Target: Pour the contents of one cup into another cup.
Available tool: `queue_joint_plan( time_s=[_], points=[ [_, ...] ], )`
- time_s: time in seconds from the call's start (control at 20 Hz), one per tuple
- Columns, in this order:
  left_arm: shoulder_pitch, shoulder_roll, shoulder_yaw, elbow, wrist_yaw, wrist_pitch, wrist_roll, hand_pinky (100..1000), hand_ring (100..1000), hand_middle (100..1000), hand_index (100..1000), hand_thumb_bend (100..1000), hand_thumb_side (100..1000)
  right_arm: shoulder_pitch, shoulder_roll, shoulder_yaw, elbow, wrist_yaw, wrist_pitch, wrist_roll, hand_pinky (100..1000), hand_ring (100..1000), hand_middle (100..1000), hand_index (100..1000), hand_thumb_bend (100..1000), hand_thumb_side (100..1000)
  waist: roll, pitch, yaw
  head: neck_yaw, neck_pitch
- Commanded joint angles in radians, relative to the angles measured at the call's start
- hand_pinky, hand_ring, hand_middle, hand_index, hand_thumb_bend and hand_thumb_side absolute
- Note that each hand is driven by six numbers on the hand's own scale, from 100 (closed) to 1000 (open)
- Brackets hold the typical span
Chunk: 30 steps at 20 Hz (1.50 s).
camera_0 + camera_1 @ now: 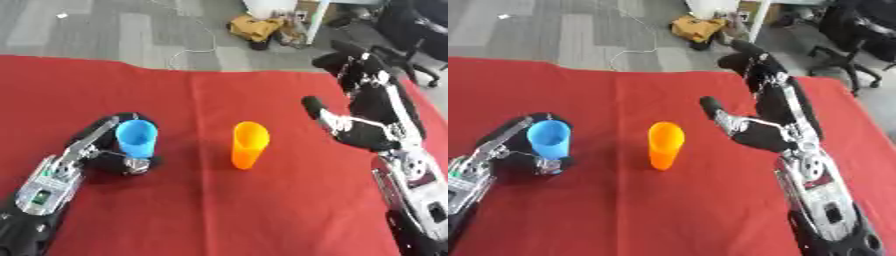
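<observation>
Red cloth (219, 210) over the counter, grey carpet floor (96, 30) beyond its far edge with a white cable (197, 47) looping across it, a yellow-brown bundle (255, 26) by a white post (761, 20), and a black office chair (855, 35) at upper right.

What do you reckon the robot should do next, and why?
Probably lift the blue cup and carry it toward the orange cup. The left hand is already wrapped round the blue cup, both cups stand upright and apart on the red cloth, and the right hand hangs open, holding nothing.
</observation>
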Motion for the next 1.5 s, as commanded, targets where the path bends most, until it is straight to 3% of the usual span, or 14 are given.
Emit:
queue_joint_plan(
  time_s=[0.05, 0.3, 0.55, 0.8, 1.1, 1.5],
  points=[
    [-0.005, -0.001, 0.008, 0.007, 0.001, 0.008, 0.014, 382, 541, 491, 674, 380, 100, -0.011, -0.01, -0.006, -0.023, -0.008, -0.002, 0.002, 961, 808, 681, 877, 454, 100, 0.003, -0.02, -0.001, 0.0, -0.012],
    [0.004, 0.006, 0.02, -0.014, -0.006, 0.013, 0.108, 345, 510, 466, 649, 298, 100, -0.01, -0.011, -0.009, -0.025, -0.008, -0.003, -0.001, 959, 806, 680, 877, 454, 100, 0.005, -0.022, 0.0, -0.003, -0.012],
    [0.026, 0.05, 0.032, -0.082, -0.018, 0.012, 0.228, 344, 511, 465, 644, 314, 100, 0.013, -0.019, -0.034, -0.031, 0.003, -0.004, -0.022, 953, 798, 666, 872, 472, 100, 0.009, -0.026, 0.012, -0.012, -0.011],
    [0.055, 0.113, 0.04, -0.172, -0.006, 0.024, 0.271, 348, 512, 467, 646, 326, 100, 0.061, -0.029, -0.082, -0.003, 0.035, -0.01, -0.073, 934, 780, 645, 865, 491, 100, 0.016, -0.03, 0.031, -0.021, -0.01],
    [0.081, 0.137, 0.044, -0.276, 0.058, 0.054, 0.289, 362, 516, 468, 646, 326, 100, 0.096, -0.044, -0.099, 0.127, 0.065, -0.015, -0.113, 921, 769, 633, 863, 479, 100, 0.019, -0.037, 0.051, -0.03, -0.011],
    [0.105, 0.136, 0.029, -0.394, 0.119, 0.082, 0.28, 389, 518, 469, 647, 332, 100, 0.066, -0.059, -0.048, 0.31, 0.07, -0.038, -0.087, 898, 753, 624, 858, 474, 100, 0.026, -0.044, 0.079, -0.046, -0.011]
  ],
)
